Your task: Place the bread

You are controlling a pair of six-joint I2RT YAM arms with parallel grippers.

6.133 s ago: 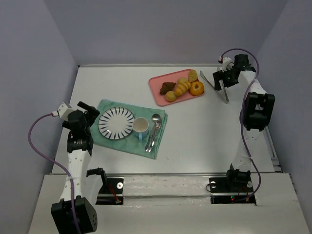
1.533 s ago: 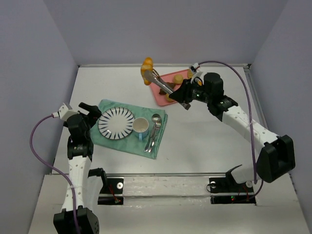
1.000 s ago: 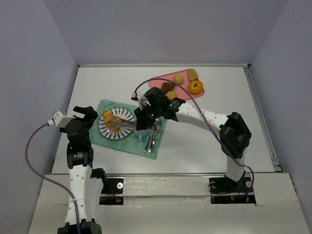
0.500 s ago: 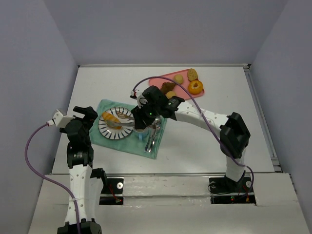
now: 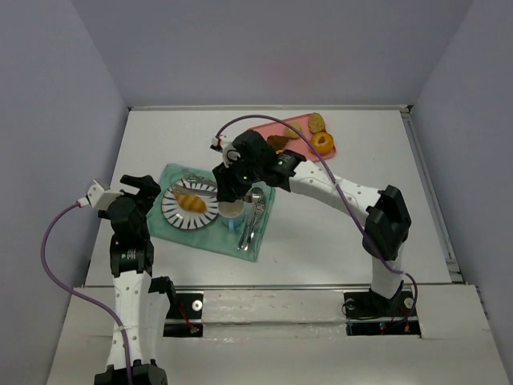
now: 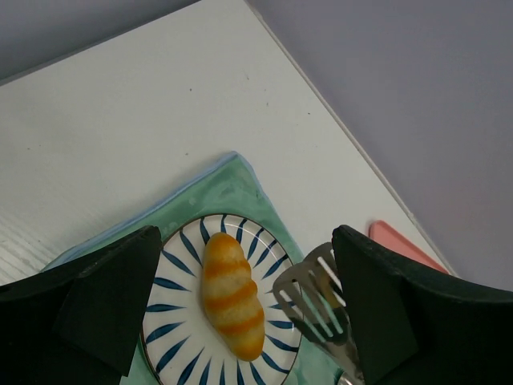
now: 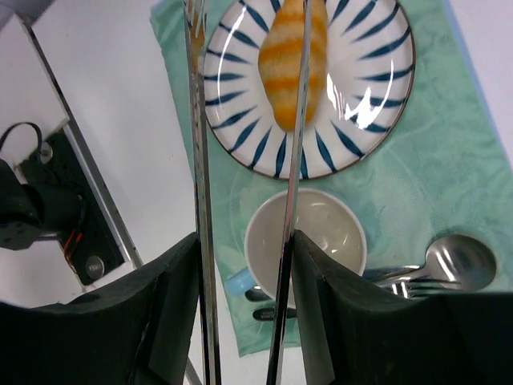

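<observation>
Nearest, the left gripper hovers at the plate's 9 o'clock with its fingers spread and empty, likely just filming. The golden ridged bread roll lies mid-plate on the blue-striped white plate. The right gripper clamps slim metal tongs, whose arms stand parted above the roll, so the release looks done. The pink tray sits at 1 o'clock.

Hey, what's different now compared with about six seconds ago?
The right gripper, shut on the tongs, swung from the far right to the pink tray, carried the bread leftward to the striped plate and let it go. It now lies there, under the spread tongs. The cup, cutlery, green mat and remaining pastries stayed put.
</observation>
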